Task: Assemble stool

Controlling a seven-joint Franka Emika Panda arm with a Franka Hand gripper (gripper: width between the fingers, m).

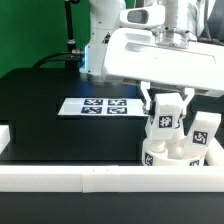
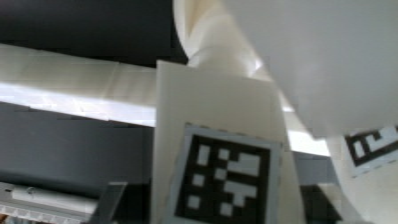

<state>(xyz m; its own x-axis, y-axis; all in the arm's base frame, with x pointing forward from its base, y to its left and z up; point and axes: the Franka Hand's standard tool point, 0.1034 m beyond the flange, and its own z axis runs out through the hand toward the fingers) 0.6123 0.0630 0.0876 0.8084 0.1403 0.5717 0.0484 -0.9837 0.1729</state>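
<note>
Currently the tool (image 1: 168, 98) stands over the stool parts near the border bar (image 1: 100, 178) on the exterior view's right, its fingers closed narrowly on an upright tagged leg (image 1: 164, 121). A second leg (image 1: 200, 131) stands just beside it, over the seat (image 1: 168, 156). The wrist view shows the held leg (image 2: 222, 150) close up; its lower end is hidden. Judgement: keep the leg vertical, align it with its hole, and press without tilting, clear of the neighbouring leg.
</note>
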